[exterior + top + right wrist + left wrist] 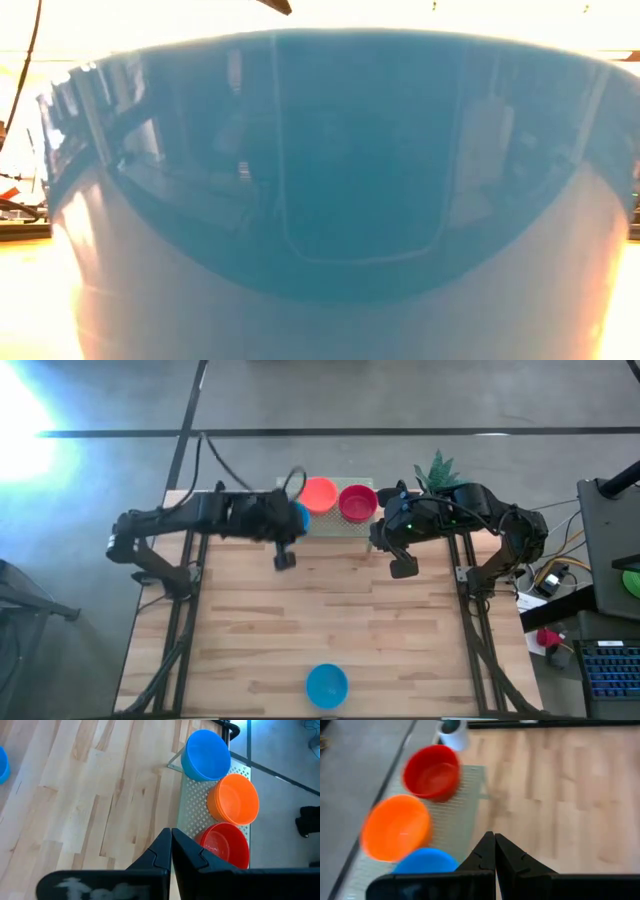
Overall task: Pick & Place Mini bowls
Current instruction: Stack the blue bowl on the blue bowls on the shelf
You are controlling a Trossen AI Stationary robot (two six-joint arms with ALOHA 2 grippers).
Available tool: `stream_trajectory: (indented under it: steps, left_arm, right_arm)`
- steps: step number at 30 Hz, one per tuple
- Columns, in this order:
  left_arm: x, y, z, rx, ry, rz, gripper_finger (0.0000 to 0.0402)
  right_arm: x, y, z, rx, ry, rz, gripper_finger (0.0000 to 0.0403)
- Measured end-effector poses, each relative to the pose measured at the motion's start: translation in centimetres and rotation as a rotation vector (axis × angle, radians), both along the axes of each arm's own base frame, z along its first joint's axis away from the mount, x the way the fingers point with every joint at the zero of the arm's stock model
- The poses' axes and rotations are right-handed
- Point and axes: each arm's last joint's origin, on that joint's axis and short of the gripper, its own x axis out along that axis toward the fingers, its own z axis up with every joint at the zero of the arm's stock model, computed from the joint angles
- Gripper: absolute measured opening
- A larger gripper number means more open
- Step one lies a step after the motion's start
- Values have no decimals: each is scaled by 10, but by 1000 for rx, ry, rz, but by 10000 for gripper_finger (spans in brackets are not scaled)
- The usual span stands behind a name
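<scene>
Three mini bowls stand upright side by side on a pale perforated tray [338, 526] at the table's far edge: blue [301, 515], orange [319, 494] and red [357, 503]. A fourth bowl, blue [326, 685], sits at the near edge and fills the low view [330, 170]. My left gripper [285, 559] is shut high up near the tray's blue bowl. In the left wrist view [495, 851] it is beside the blue bowl [426, 861], orange bowl [395, 827] and red bowl [431, 772]. My right gripper [403, 568] is shut, right of the red bowl; its wrist view [171, 844] shows all three bowls.
A small white pot [454, 737] with a green plant [437, 468] stands at the far edge, right of the tray, close by the right arm. Bare wooden tabletop [330, 610] lies between the grippers and the near blue bowl. Cables and equipment sit off the table's right side.
</scene>
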Motion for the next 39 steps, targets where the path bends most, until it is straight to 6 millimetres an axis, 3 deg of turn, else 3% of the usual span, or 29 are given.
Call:
stream_trajectory:
  steps: [5, 14, 25, 39]
  left_arm:
    - [-8, -31, -13, -14, 20, -23, 0]
    - [-12, -66, -43, -11, 113, -150, 0]
    - [-6, -112, -87, 25, 145, -576, 0]
    - [4, -120, -120, 39, 79, -608, 0]
  right_arm:
    - [0, 0, 0, -1, 0, 2, 8]
    - [0, 0, 0, 0, -1, 0, 8]
    - [-1, 0, 0, 1, -2, 0, 8]
    - [-1, 0, 0, 1, -1, 0, 8]
